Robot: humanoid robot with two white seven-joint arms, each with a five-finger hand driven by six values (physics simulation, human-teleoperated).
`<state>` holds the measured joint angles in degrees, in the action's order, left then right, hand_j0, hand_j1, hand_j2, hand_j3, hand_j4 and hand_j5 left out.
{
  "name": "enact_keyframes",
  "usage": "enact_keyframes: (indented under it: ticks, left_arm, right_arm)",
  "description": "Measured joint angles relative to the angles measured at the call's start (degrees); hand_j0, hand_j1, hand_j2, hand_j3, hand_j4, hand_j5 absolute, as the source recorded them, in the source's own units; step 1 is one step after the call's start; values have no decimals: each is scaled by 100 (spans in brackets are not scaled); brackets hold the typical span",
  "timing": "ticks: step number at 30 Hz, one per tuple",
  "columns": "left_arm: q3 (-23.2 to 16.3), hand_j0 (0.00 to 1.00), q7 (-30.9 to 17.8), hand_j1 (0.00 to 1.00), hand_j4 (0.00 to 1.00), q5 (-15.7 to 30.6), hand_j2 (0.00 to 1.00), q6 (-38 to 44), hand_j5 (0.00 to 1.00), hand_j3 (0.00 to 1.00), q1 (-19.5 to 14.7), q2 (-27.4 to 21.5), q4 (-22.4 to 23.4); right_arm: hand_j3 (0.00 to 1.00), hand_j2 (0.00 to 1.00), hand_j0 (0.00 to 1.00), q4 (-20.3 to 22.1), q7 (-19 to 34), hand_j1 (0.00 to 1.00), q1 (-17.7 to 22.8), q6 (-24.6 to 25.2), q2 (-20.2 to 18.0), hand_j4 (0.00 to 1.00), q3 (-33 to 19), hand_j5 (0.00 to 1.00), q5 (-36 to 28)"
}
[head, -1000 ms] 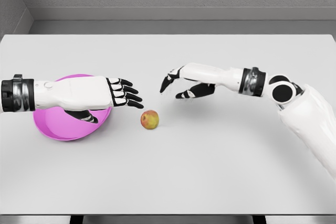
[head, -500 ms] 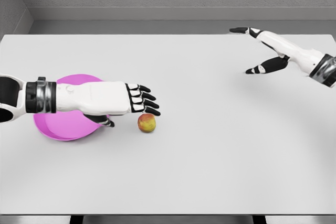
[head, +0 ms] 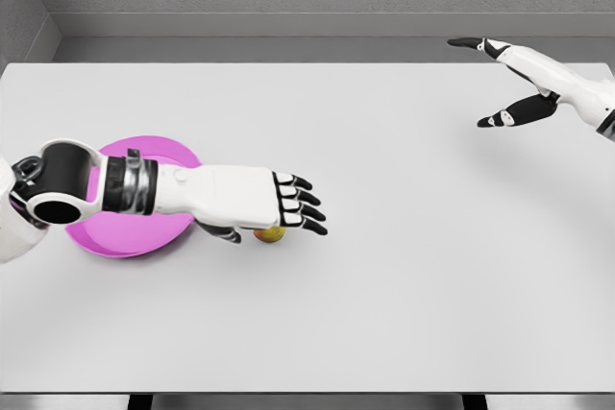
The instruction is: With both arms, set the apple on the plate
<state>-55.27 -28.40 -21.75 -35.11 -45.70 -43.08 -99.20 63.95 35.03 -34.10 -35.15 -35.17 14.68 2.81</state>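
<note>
The left hand (head: 288, 208) has advanced over the apple (head: 270, 233), which lies on the bench (head: 404, 266) just beside the pink plate (head: 115, 237); fingers extended, no grasp yet. The right hand (head: 514, 84) has withdrawn toward the far right corner, released, so the pickup now appears to fall to the left arm.

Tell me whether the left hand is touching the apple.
Cannot tell. In the head view the left hand covers most of the apple; only its lower edge shows, so neither contact nor gap is visible.
</note>
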Motion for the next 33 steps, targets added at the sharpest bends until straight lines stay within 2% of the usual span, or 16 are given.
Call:
enact_keyframes:
  ticks: [12,21,26,28,33]
  left_arm:
    - [-207,100,-445,100,100,-49,100,206,100,100,-220,144,92]
    - [-256,100,-505,100,100,-41,100,502,100,100,-220,266,431]
    - [-398,95,-509,95,95,-219,95,755,95,95,-238,427,578]
    - [-439,88,-507,88,88,-294,88,816,88,88,-238,471,607]
    - [-562,82,-505,82,82,-362,82,814,82,82,-255,508,621]
  right_arm:
    - [100,100,100,0,0,100,53,0,-22,100,2,100,47]
    - [100,100,100,8,0,100,79,0,-33,100,2,100,56]
    - [100,100,100,9,0,100,79,0,-64,100,3,100,56]
    - [100,100,100,9,0,100,79,0,-89,100,2,100,56]
    - [100,100,100,9,0,100,79,0,-112,100,2,100,56]
